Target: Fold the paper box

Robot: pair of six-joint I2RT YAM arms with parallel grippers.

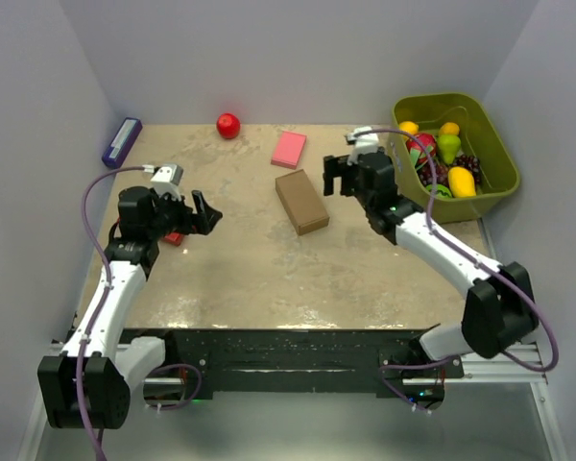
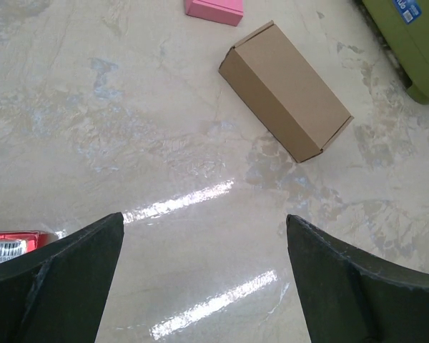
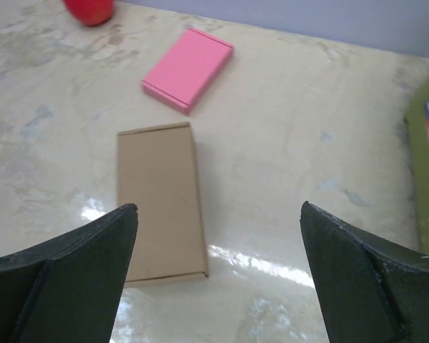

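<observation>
Already closed up into a small brown block, the paper box (image 1: 301, 202) lies flat on the table (image 1: 269, 279), a little beyond the middle and turned at a slant, with nothing touching it. From the left wrist view the paper box (image 2: 286, 89) shows its top, one long side and one end, all flaps shut. From the right wrist view the paper box (image 3: 161, 200) lies lengthwise just ahead of the fingers.

Just beyond it, apart from it, lies a pink flat block (image 1: 289, 149) (image 2: 214, 8) (image 3: 188, 68). Farther back, near the rear wall, sits a red ball (image 1: 228, 125) (image 3: 89, 8).

The right gripper (image 1: 338, 178) (image 3: 219, 207) hovers just to the right of the box, its fingers spread wide and holding nothing. The left gripper (image 1: 206, 216) (image 2: 204, 218) hangs well to the left of the box, pointing toward it, also spread wide and holding nothing. A small red packet (image 1: 175, 238) (image 2: 11, 246) lies on the table under the left arm.

At the far right stands a green bin (image 1: 499, 144) (image 2: 407, 43) (image 3: 422, 179) with toy fruit in it. At the far left corner lies a purple box (image 1: 122, 141)
</observation>
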